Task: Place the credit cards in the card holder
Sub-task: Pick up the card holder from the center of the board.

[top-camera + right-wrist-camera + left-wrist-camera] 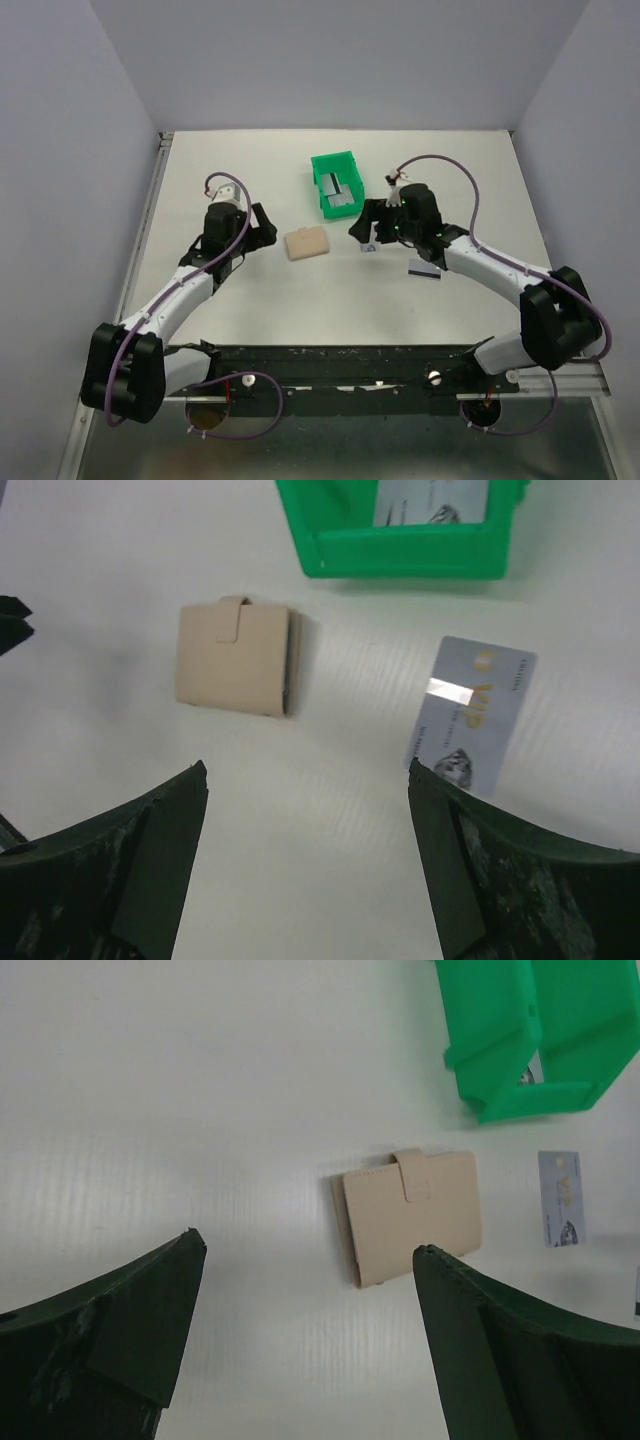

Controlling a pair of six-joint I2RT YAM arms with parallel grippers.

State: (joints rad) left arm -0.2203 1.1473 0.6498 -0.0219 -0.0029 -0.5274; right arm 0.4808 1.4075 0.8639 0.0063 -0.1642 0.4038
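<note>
- Both pairs of jaws stand spread wide with nothing between them. The left gripper (310, 1250) hovers with the card holder (410, 1215) at its 2 o'clock in the wrist view. The right gripper (305, 770) hovers over bare table (330, 880), between the holder and a silver credit card (472, 712).
- The card holder lies closed near the table's middle, with its tab folded over the front. The silver credit card lies flat at its 3 o'clock, apart from it.
- Two more cards sit inside the green bin (400, 555) at the holder's 1 o'clock. A fourth card (424, 268), dark-striped, peeks from under the right forearm in the top view.
- We judge the flat card to be the main risk: thin on a smooth top, it may skid away from closing fingers rather than lift.
- The soft holder may slide, or not open at all, unless one arm pins it.
- The bin's walls may block fingers reaching for the cards inside.
- Gold letters on the silver card seem to read "VIP"; its fine print is too small to read. We see no brand on the holder.
</note>
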